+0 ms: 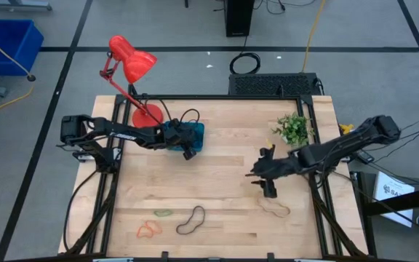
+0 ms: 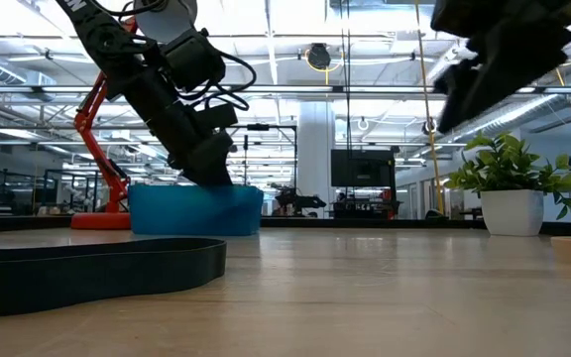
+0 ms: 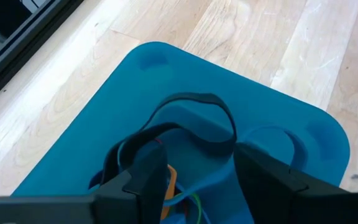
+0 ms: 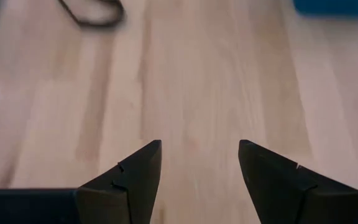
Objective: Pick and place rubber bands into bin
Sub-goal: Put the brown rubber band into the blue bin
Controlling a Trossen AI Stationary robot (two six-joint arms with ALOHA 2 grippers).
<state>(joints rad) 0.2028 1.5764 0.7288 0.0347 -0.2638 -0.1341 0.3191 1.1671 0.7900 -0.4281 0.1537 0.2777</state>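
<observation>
Below, the left hand [image 1: 188,144] hangs over the small shallow teal-blue plastic bin [image 1: 196,131], which sits near the far edge of the pale wooden bench [image 1: 224,167], just beside the round base of the red desk lamp [image 1: 132,62]. Its fingers [image 3: 143,180] are parted and grip nothing; a black rubber band [image 3: 197,118] lies looped inside the bin beneath them, along with orange, green and blue bands partly hidden by the fingers. The right hand [image 1: 268,186] hovers above the bench toward the right edge, fingers [image 4: 135,174] half open and empty. A tan rubber band [image 1: 275,209] lies just beside it. Along the near edge lie a black band [image 1: 190,221], a green band [image 1: 163,213] and an orange band [image 1: 149,231]. A small potted green plant [image 1: 294,129] stands at the far right corner.
</observation>
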